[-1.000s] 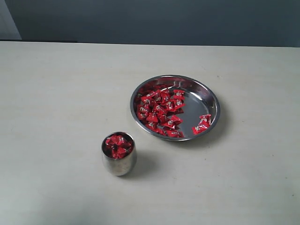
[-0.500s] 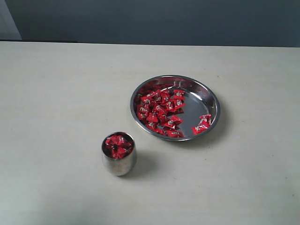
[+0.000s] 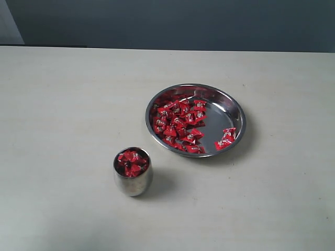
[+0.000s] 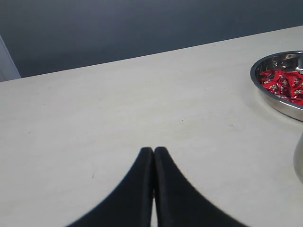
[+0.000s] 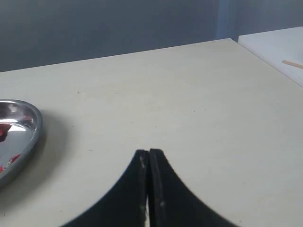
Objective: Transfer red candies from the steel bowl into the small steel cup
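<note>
Exterior view first: neither arm shows over the table [image 3: 63,104], so both are parked out of that frame. The steel bowl [image 3: 222,107] sits right of centre, and the small steel cup [image 3: 134,183] stands upright nearer the camera and to the bowl's left, apart from it with bare tabletop between them. The red candies [image 3: 178,123] are heaped on the cup-side half of the bowl. A couple of strays lie alone by the opposite rim, and a small pile already fills the cup's mouth.

The left gripper [image 4: 154,151] has its two black fingers pressed together with nothing between them. The right gripper [image 5: 149,152] is the same, pinched closed and empty. Both hang above bare table.

Now for the relation that matters. In the right wrist view the bowl's rim clips the edge of the frame, so the dish lies off to one side of those fingers, not ahead of them. In the left wrist view the bowl is also off to the side, with a sliver of the cup's wall closer in.

The bowl is between the arms, with its heap on the left arm's side, so that arm looks better placed for the next pick. It would have to part its fingers and swing across to the heap. The wrappers lie every which way, so no single long axis can be called.
</note>
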